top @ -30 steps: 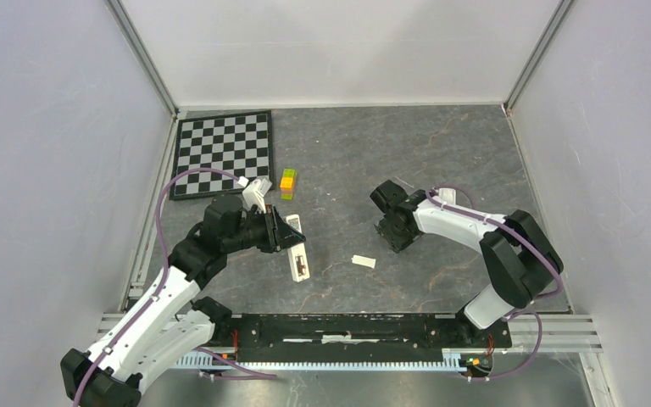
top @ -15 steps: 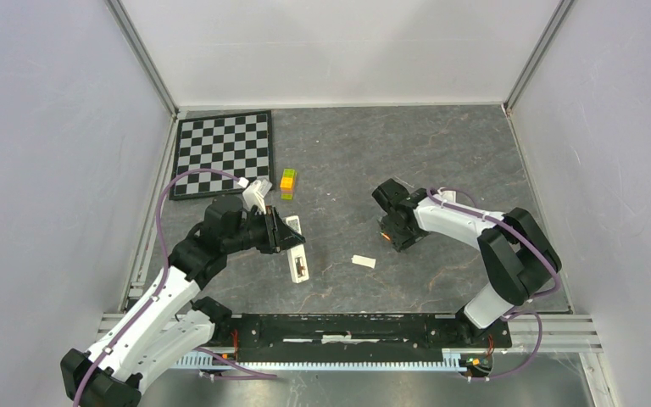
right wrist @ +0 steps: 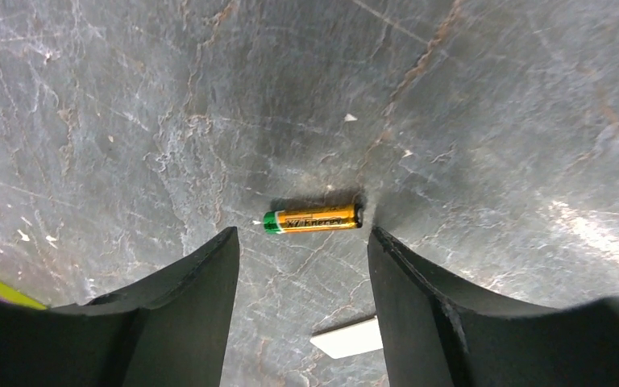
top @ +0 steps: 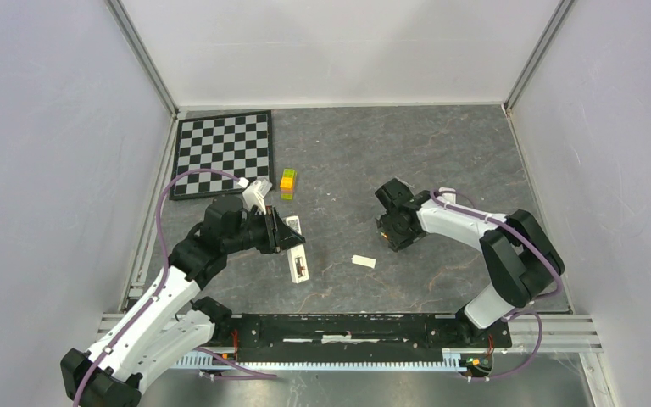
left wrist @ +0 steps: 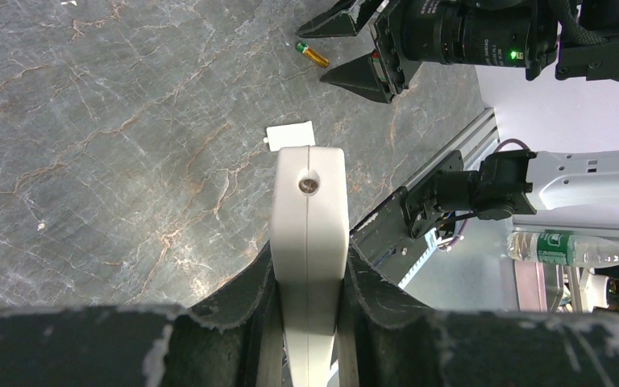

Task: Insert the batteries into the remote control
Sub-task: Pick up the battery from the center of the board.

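- The left gripper (left wrist: 308, 278) pinches the remote (left wrist: 308, 201) by its sides.
- The right gripper (right wrist: 302, 242) is spread above a battery (right wrist: 312, 218) lying on the table (right wrist: 451, 97).
- A white cover (left wrist: 290, 134) lies between remote and battery.

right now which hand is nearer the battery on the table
Right. The right hand hangs open just above the battery; the left hand is far off, shut on the remote.

Looks like a robotics lab cell: plain white panels (top: 339, 51) on aluminium rails (top: 141, 55), a calibration checkerboard (top: 223, 153) on the grey surface (top: 373, 144).
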Robot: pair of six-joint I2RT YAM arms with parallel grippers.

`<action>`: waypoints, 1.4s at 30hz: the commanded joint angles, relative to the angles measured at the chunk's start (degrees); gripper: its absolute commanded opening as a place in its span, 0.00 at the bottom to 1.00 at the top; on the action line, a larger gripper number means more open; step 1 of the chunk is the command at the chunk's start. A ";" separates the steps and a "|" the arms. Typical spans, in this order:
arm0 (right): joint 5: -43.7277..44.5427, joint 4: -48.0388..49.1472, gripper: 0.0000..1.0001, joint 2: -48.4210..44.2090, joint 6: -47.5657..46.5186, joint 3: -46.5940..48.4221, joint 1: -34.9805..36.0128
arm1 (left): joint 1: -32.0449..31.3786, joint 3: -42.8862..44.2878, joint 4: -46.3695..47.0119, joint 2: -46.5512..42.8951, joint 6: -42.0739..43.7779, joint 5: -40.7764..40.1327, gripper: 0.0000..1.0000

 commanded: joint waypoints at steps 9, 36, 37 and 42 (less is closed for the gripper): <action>1.90 -0.26 0.62 2.41 0.98 1.14 -0.25 | 0.43 0.42 0.61 -0.65 2.71 -0.64 0.02; 7.63 -5.21 0.36 6.93 -2.68 2.94 -1.83 | 0.54 0.66 0.35 -0.34 2.96 -0.56 0.02; 7.48 -4.85 0.35 7.08 -3.47 2.58 -1.83 | 0.50 0.63 0.37 -0.35 2.95 -0.56 0.02; 6.72 -0.96 0.20 7.33 -9.20 0.50 -1.85 | 0.51 0.67 0.26 -0.33 2.77 -0.51 0.02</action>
